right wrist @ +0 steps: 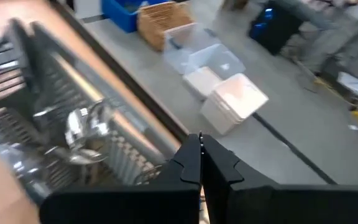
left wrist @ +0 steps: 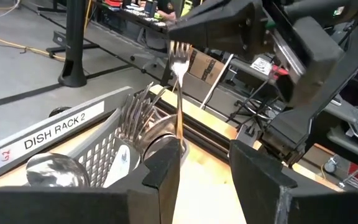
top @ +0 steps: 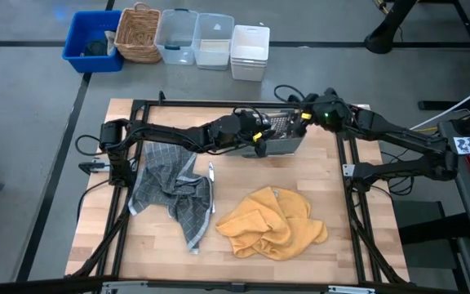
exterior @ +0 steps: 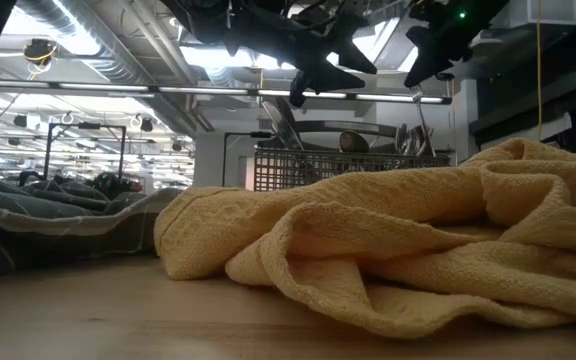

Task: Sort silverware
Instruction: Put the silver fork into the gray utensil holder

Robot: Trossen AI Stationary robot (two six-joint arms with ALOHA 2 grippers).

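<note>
Left end effector (left wrist: 205,168): nearest the left wrist camera; fingers spread and released, nothing between them, poised just above the caddy's end compartment.
Right end effector (right wrist: 201,163): fingers pressed together, clenched, nothing visibly in them; hangs over the caddy's far side.
Fork (left wrist: 179,81): stands upright in the caddy, tines up, clear above its neighbours, directly ahead of the left fingers.
Silverware (left wrist: 135,118): forks and spoons bunched in the caddy (top: 280,133) at the worktop's back edge; one piece (top: 211,174) lies loose by the grey cloth (top: 172,192).
Handling: judged light, rigid, polished and slippery; thin stems may pivot in a pinch. Best hold is on the bare upper stem, below the tines.
Edges: caddy mesh wall and black frame rail sit close under the left fingers.
Room: tight, both arms crowding the caddy; straight up looks freest. The yellow cloth (top: 272,222) and grey cloth cover the front of the worktop (top: 333,180).
</note>
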